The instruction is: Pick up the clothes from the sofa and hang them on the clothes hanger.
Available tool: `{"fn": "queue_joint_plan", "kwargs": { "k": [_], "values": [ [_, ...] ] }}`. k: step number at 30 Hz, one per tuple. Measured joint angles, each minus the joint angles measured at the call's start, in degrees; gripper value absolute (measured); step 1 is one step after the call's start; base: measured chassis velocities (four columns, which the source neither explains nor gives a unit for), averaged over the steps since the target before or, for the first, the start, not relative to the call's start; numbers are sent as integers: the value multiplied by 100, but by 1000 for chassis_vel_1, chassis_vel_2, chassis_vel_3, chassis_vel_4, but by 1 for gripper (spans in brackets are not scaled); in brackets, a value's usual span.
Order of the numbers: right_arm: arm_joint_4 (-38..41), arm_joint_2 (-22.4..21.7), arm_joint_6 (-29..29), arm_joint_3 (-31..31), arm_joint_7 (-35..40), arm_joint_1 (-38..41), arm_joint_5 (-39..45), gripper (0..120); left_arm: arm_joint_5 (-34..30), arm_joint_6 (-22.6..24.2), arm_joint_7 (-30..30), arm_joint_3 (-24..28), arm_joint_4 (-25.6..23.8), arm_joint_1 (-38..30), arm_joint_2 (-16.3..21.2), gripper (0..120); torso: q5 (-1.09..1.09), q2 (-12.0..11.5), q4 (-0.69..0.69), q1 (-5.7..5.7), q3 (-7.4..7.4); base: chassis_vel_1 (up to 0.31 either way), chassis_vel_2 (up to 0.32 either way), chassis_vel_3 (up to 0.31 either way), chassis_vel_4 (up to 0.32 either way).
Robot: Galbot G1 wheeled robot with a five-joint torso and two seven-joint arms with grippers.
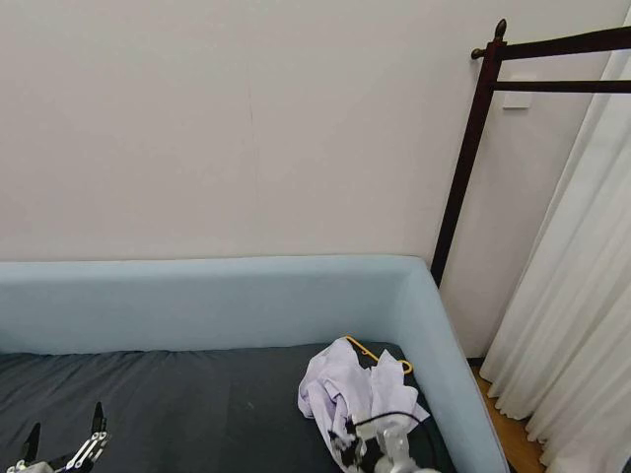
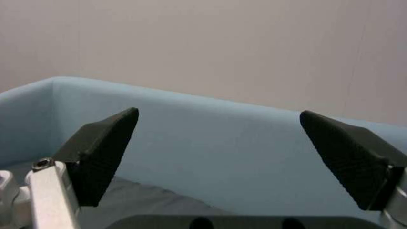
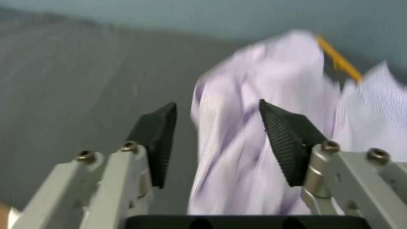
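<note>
A crumpled lavender-white shirt [image 1: 353, 392] lies on the dark grey sofa seat [image 1: 177, 404] near the right armrest, with a yellow hanger [image 1: 367, 350] poking out from under it. My right gripper [image 1: 373, 441] is low over the shirt's near edge. In the right wrist view the right gripper [image 3: 219, 143] is open, and the shirt [image 3: 267, 119] and the hanger [image 3: 337, 59] lie just beyond its fingertips. My left gripper [image 1: 65, 432] hovers open over the seat's left part. The left wrist view has the left gripper [image 2: 222, 157] facing the pale blue backrest [image 2: 222, 133], holding nothing.
A dark wooden clothes rack [image 1: 471, 148] stands to the right behind the sofa, its top bar [image 1: 572, 44] high up. White curtains [image 1: 577, 296] hang at the far right. The pale blue armrest [image 1: 444, 355] lies between the shirt and the rack.
</note>
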Motion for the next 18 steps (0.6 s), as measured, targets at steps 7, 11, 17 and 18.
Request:
{"fn": "queue_joint_plan", "kwargs": {
  "k": [7,11,17,18],
  "values": [
    [-3362,901,1798,289,-2379,1556,-915,85,106,6,4,-50,-51,85,-60,100,1,-2,3,2,1,0,0,0,0],
    [-4633,1411,2020,612,-2947,2019,-1615,96,114,6,3,-142,-79,138,-77,100,2,-2,3,2,1,0,0,0,0],
    [-5718,1896,1619,855,-2216,2374,-2058,100,163,-46,2,-255,-113,208,-156,100,1,-2,1,2,0,0,0,0,0],
    [-5718,1896,1619,855,-2216,2374,-2058,100,163,-46,2,-255,-113,208,-156,100,1,-2,1,2,0,0,0,0,0]
  ]
}}
